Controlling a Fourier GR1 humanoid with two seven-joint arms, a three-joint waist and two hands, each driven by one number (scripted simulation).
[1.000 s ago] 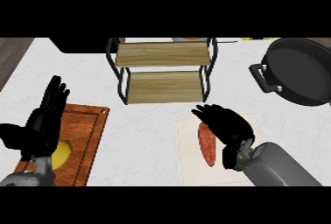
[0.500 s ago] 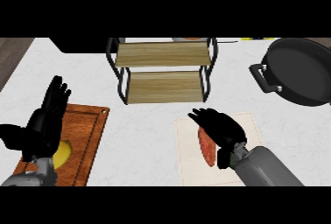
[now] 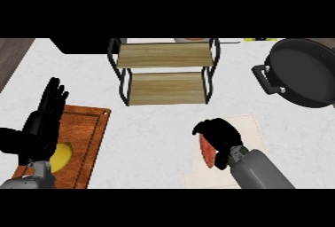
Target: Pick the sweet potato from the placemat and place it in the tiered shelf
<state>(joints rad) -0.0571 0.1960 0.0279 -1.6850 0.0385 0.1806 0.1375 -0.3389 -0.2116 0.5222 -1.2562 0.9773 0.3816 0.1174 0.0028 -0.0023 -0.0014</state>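
While my right hand (image 3: 219,133) sits curled over the upper end of the sweet potato (image 3: 207,153), the vegetable lies on the pale placemat (image 3: 252,126) with its long axis running roughly toward and away from me, its near end poking out from under my fingers. I judge the fingers are closing round it rather than carrying it; it looks flat on the mat, not lifted. My right hand is plainly the nearer one. My left hand (image 3: 44,119) rests open, fingers up, over the wooden cutting board (image 3: 91,133) at the left, beside a yellow fruit (image 3: 62,155), well apart from the work.

From my right hand, the tiered shelf (image 3: 167,71) stands ahead and a little to the left, its lower wooden tier facing me, with bare counter between mat and shelf. To the right the black pan (image 3: 307,71) sits near the counter's far corner, so I would swing left of it.
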